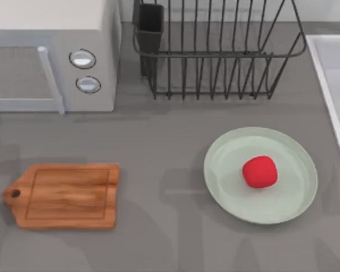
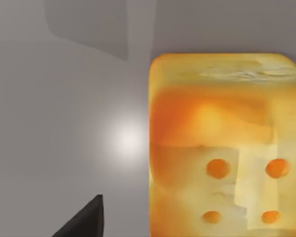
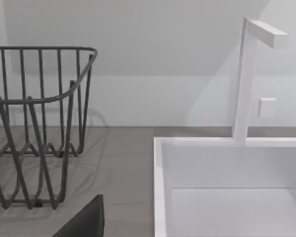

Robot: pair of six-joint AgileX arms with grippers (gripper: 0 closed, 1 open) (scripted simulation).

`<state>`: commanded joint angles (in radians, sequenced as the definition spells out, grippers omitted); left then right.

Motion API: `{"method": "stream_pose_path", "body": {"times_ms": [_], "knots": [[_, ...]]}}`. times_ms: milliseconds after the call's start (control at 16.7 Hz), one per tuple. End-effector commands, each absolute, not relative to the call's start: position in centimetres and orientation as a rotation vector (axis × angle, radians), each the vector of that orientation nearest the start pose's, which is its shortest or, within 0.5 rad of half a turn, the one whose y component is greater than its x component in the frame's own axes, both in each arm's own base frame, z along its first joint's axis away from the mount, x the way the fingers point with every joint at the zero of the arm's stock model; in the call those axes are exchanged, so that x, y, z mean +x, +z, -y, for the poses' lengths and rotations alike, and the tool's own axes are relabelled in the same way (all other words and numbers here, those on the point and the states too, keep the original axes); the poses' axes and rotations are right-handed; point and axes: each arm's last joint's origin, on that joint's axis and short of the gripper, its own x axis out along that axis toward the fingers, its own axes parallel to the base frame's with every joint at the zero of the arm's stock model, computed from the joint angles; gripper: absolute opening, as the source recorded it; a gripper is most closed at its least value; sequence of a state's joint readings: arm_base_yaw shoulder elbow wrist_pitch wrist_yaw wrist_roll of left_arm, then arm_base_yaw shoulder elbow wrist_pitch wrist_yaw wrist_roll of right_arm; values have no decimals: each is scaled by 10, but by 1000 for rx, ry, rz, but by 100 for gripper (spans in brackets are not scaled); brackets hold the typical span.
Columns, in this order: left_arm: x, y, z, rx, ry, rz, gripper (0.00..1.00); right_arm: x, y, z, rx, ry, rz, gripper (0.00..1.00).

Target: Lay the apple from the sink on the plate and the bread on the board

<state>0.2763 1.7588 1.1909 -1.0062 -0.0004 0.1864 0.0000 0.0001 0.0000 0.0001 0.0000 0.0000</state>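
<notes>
On the pale green plate (image 1: 294,209), at roughly four o'clock on the table, rests the apple (image 1: 259,171); this half of the task appears complete. At eight o'clock the board (image 1: 68,195) lies bare. The left wrist view shows the bread (image 2: 227,148) close beneath the camera on grey countertop, not yet on the board. The right wrist view faces the sink (image 3: 227,163) and the dish rack (image 3: 39,128). Whether either claw is apart or together cannot be told.

We've got a flat grey countertop (image 1: 158,130), a white boxy microwave (image 1: 51,56), a black wire dish rack (image 1: 215,56), and a plain pale wall (image 3: 153,59) behind.
</notes>
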Motion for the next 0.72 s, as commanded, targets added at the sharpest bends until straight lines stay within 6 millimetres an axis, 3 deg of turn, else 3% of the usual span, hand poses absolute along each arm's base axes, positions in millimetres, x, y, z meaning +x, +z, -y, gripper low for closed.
{"method": "stream_pose_path", "body": {"times_ms": [420, 720], "knots": [[302, 119, -89, -73, 75, -1566, 100, 106, 160, 1, 0, 0, 0, 100], [301, 114, -89, -74, 74, -1570, 100, 106, 160, 1, 0, 0, 0, 100]]}}
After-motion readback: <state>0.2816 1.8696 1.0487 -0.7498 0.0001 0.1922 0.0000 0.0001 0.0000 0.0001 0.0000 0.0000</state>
